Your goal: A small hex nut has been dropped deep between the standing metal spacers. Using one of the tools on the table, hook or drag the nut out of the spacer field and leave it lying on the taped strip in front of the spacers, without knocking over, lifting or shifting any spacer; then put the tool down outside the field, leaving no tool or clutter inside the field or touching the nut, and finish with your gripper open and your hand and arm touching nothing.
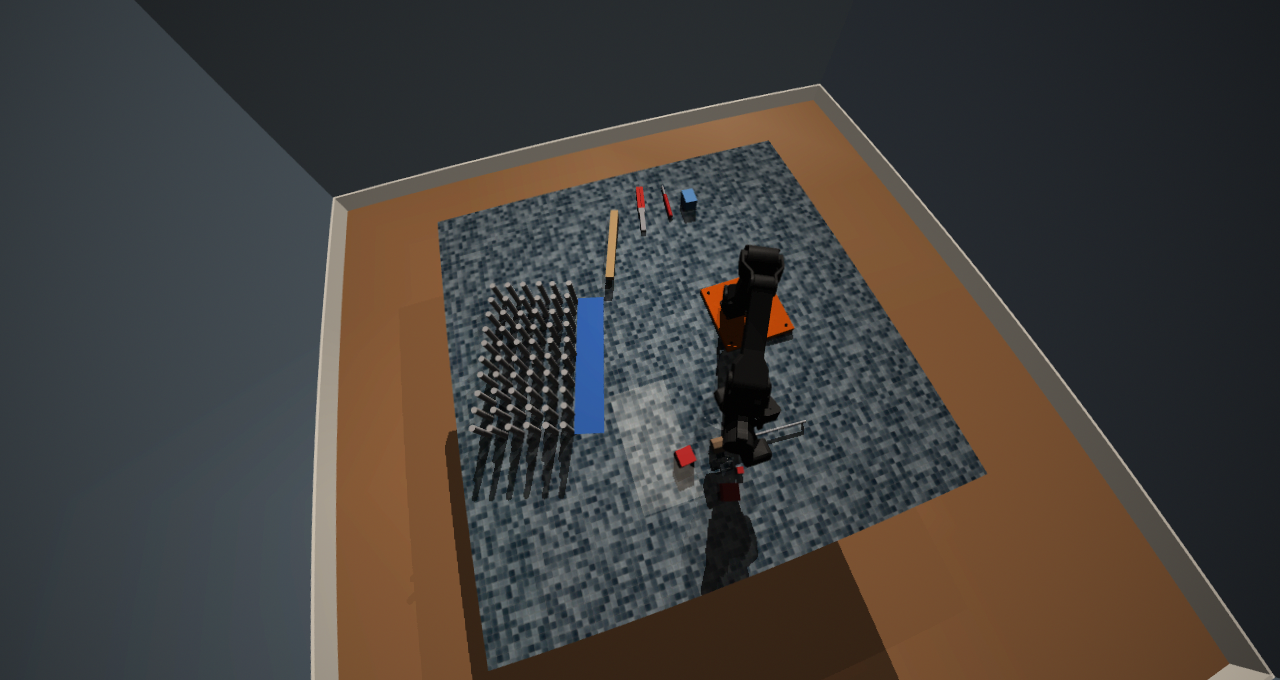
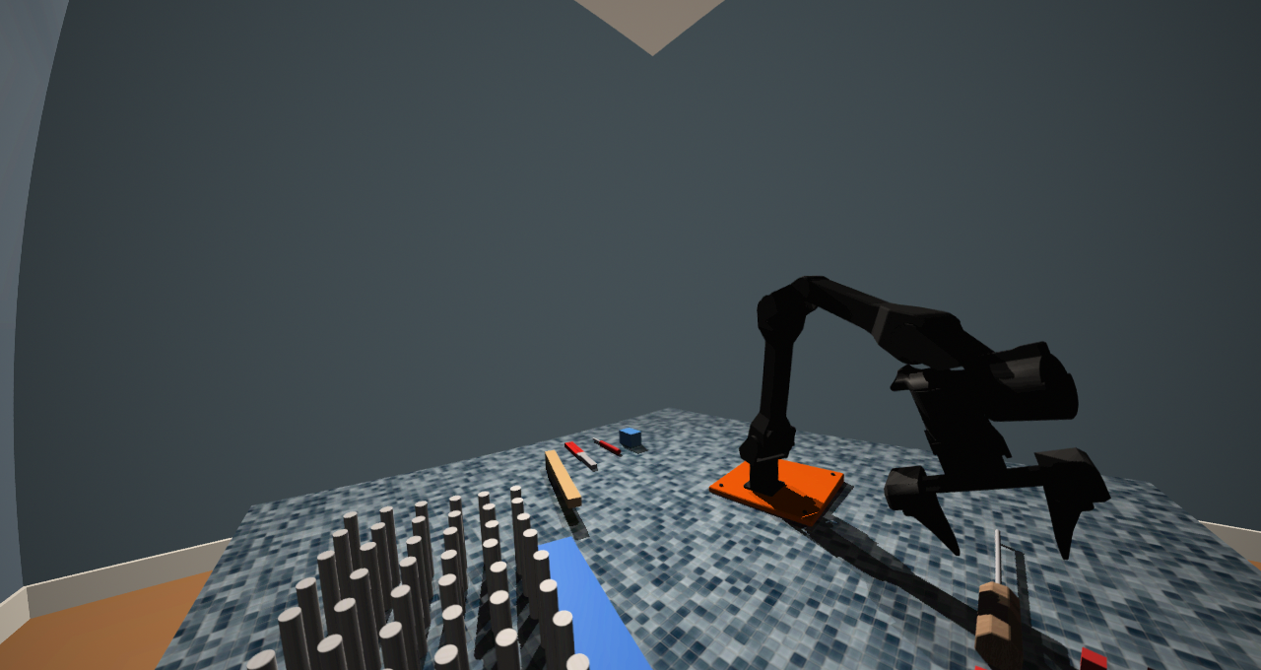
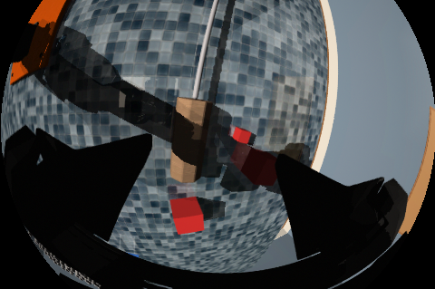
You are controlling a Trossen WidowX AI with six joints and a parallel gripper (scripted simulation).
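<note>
Basically, hook tool [image 1: 781, 431] [image 2: 996, 618] [image 3: 191, 139] lies below open end effector [image 1: 741, 463] [image 2: 1012, 555] [image 3: 216, 151], btwn fingertips.

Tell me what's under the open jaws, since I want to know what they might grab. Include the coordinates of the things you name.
Below the open jaws [image 2: 1011, 553] lies a wooden-handled hook tool [image 2: 994, 618] [image 3: 189, 137], its thin rod in sight. The mat's patch directly beneath the handle is covered and cannot be seen.
</note>
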